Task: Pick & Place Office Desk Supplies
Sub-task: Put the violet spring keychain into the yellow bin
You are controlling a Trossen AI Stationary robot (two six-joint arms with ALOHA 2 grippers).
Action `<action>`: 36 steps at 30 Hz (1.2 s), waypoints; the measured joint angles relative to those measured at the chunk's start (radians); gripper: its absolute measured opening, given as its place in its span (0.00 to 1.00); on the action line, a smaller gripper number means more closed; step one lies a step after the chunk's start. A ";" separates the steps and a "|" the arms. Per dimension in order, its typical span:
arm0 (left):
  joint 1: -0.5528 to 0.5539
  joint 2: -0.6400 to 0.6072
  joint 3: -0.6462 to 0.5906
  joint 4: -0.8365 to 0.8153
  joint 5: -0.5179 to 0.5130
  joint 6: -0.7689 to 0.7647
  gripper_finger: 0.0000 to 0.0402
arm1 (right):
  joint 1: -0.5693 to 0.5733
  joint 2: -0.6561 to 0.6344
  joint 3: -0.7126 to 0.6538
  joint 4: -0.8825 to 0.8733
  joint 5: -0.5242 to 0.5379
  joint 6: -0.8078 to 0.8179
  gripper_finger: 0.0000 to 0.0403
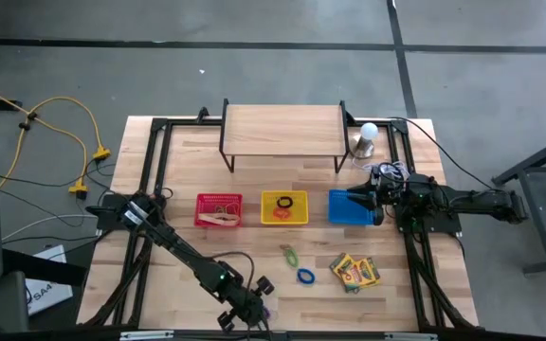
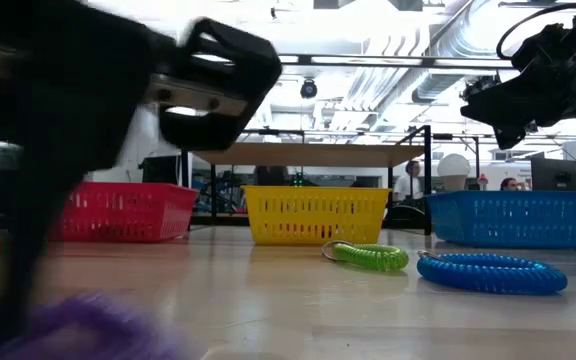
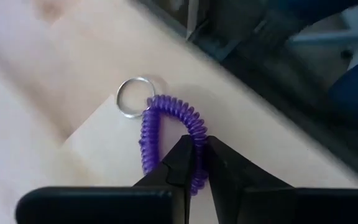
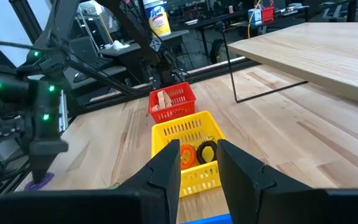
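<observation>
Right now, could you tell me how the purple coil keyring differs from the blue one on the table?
The purple coil keyring lies at the table's near edge, pinched between the left gripper's fingers; the blue coil keyring lies free mid-table, beside the green coil. The purple one looks folded into a narrow loop, with a metal ring showing; the blue one lies as a rounder loop. Both are stretchy plastic coils on the wooden table.

Baskets: three, one red basket (image 1: pixel 219 209), one yellow basket (image 1: pixel 283 207), one blue basket (image 1: pixel 350 208).
Coil rings: at least five, a purple ring (image 3: pixel 166 127), a green ring (image 1: pixel 290 254), a blue ring (image 1: pixel 305 276), an orange ring, a black ring.
Crayon boxes (image 1: pixel 354 272): two, overlapping.
Bulb (image 1: pixel 366 138): one.
Shelf (image 1: pixel 283 131): one.
</observation>
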 joint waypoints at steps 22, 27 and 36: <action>0.147 -0.179 0.002 -0.127 -0.099 0.069 0.07 | 0.000 0.000 0.000 0.000 0.000 0.000 0.23; 0.239 -0.179 0.002 -0.123 -0.107 0.068 0.07 | 0.000 0.000 0.000 0.000 0.000 0.000 0.23; 0.442 -0.179 0.002 -0.108 -0.108 0.070 0.07 | 0.000 0.000 0.000 0.000 0.000 0.000 0.23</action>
